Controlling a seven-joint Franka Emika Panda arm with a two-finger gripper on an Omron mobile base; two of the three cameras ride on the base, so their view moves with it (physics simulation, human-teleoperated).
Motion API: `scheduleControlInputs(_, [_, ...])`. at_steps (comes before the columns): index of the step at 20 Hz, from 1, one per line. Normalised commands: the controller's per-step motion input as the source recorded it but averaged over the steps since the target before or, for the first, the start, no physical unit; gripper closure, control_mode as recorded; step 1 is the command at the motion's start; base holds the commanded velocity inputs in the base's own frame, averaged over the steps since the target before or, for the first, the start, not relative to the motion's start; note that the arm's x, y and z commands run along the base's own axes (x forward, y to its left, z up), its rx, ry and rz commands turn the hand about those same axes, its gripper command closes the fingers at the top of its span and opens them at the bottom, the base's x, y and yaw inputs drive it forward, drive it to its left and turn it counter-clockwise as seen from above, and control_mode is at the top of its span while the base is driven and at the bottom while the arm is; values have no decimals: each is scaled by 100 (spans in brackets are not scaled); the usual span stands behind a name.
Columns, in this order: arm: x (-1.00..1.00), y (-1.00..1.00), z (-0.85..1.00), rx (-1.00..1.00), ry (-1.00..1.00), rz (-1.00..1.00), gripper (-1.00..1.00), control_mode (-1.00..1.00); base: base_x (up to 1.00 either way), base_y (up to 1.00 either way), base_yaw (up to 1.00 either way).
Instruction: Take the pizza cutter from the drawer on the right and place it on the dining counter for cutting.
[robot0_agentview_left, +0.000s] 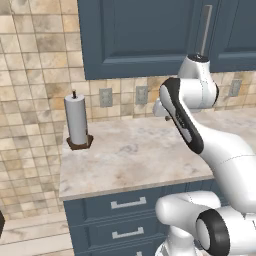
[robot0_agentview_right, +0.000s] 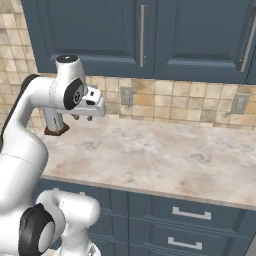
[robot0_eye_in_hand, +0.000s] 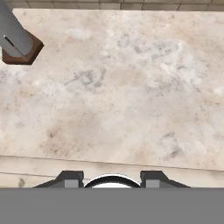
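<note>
— Hand view first: what did it give you?

— My pincer (robot0_eye_in_hand: 111, 178) hung over the marbled worktop (robot0_eye_in_hand: 131, 87), above its front edge. Both tips stood apart at a middling width, with nothing between them.

— Anything else on that stone?

— A paper towel roll (robot0_agentview_left: 76, 120) stood upright on its brown base (robot0_agentview_left: 80, 143) near the left back corner, well apart from my pincer.

— And the pizza cutter?

— I could not tell where it was. The navy drawer fronts (robot0_agentview_right: 190, 214) under the worktop were all shut, each with its short silver bar handle (robot0_agentview_right: 190, 214). Whatever they held was hidden from me.

— What stood behind the worktop?

— Tan wall tiles (robot0_agentview_left: 35, 75) with grey outlets (robot0_agentview_left: 105, 97), and above them tall navy cabinet doors (robot0_agentview_right: 200, 35) with vertical bar handles.

— How was your arm placed?

— From the right base view, my hand reached out level above the worktop's left part, with the pincer pointing down at the stone and not touching it.
</note>
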Motion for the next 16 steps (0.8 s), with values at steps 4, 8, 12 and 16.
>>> scheduleControlInputs(4, [-11,-33,0,2,0,-2,-100,-100,0,0,0])
scheduleControlInputs(8, [-31,-79,0,6,0,-14,-100,-100,0,0,0])
scheduleControlInputs(12, [-42,-93,-8,10,0,-22,-100,-100,0,0,0])
scheduleControlInputs(16, [-44,-82,-22,12,0,-35,-100,-100,0,0,0])
